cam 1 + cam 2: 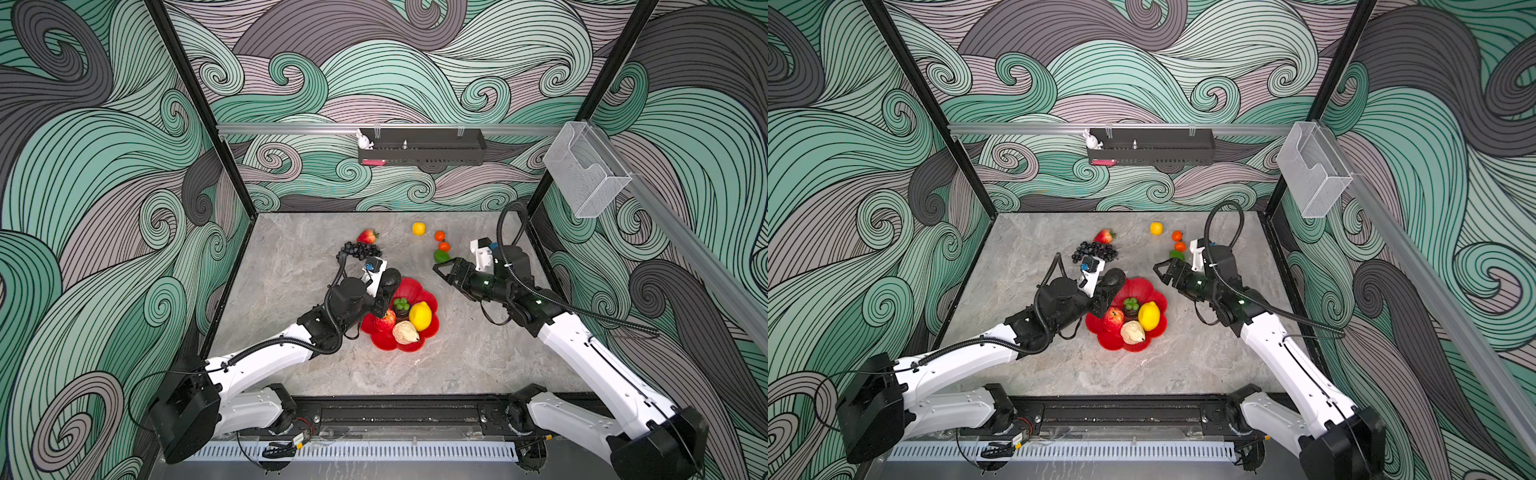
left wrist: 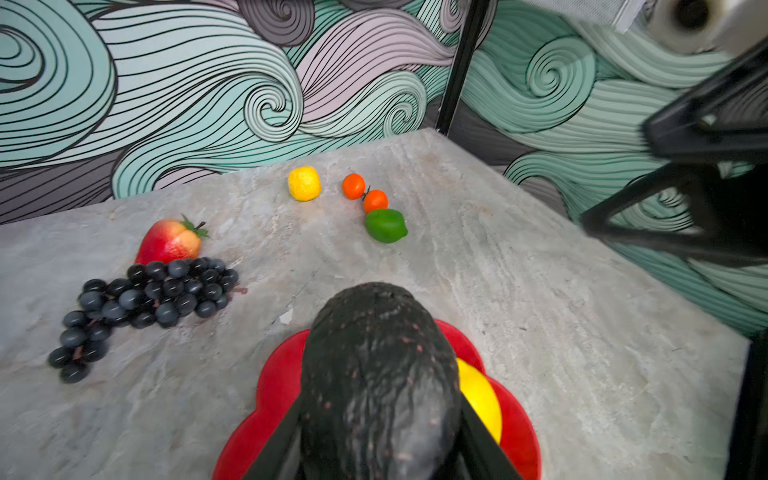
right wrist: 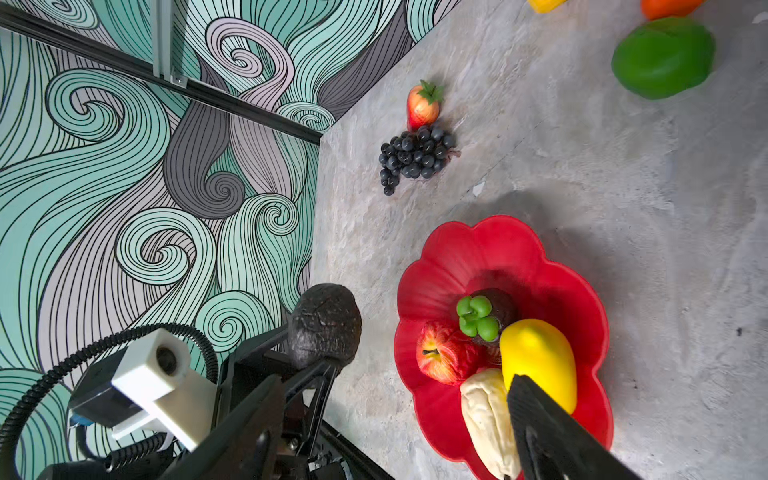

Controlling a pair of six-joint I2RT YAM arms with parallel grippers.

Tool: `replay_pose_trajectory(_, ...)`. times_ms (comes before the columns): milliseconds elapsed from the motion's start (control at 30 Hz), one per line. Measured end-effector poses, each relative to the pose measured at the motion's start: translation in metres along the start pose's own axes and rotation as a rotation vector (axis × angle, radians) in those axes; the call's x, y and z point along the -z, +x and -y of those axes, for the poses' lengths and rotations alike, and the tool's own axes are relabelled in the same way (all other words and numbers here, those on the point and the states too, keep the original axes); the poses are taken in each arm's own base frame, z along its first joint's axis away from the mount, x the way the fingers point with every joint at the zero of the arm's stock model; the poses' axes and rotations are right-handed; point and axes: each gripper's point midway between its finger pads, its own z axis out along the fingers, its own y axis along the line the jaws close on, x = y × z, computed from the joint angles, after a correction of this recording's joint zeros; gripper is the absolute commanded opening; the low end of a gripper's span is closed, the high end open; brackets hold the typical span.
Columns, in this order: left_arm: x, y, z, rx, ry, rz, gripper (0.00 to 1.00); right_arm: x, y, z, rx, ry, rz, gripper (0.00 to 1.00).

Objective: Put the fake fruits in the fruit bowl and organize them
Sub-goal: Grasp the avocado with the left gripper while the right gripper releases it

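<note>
While the left gripper [image 2: 380,411] is clamped on a dark avocado [image 1: 390,279], that fruit hangs over the far-left rim of the red fruit bowl [image 1: 412,287], apparently clear of it. The bowl holds a red apple [image 1: 385,321], a lemon [image 1: 420,316], a beige pear [image 1: 405,332] and a dark fruit with a green cap [image 1: 401,306]. The right gripper [image 1: 444,270] hovers right of the bowl, jaws spread wide and empty, just beside the lime [image 1: 441,256]. The strawberry [image 1: 368,237] and grapes [image 1: 360,250] lie touching at far left. A small yellow fruit [image 1: 418,228] and two oranges [image 1: 439,236] lie at far right.
</note>
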Motion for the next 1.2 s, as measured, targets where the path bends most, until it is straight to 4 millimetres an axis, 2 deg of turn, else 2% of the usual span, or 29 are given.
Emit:
replay_pose_trajectory(133, -0.008, 0.004, -0.011, -0.023, -0.044, -0.060, 0.47, 0.003, 0.007, -0.001, -0.017, -0.039, -0.005, 0.85)
replay_pose_trajectory(367, -0.033, 0.028, -0.029, 0.042, -0.030, -0.217, 0.47, -0.010, 0.036, 0.029, -0.088, 0.007, -0.091, 0.85)
replay_pose_trajectory(500, -0.048, 0.036, -0.029, 0.091, 0.002, -0.276, 0.47, -0.009, 0.036, 0.028, -0.086, 0.001, -0.090, 0.85)
replay_pose_trajectory(733, -0.069, 0.068, -0.029, 0.152, 0.014, -0.417, 0.47, -0.007, 0.035, 0.027, -0.082, -0.004, -0.084, 0.84)
replay_pose_trajectory(933, -0.084, 0.077, -0.032, 0.206, 0.004, -0.479, 0.47, -0.007, 0.036, 0.027, -0.081, -0.002, -0.087, 0.85)
replay_pose_trajectory(1200, -0.085, 0.094, -0.036, 0.255, -0.014, -0.554, 0.47, -0.005, 0.038, 0.029, -0.080, -0.002, -0.086, 0.85)
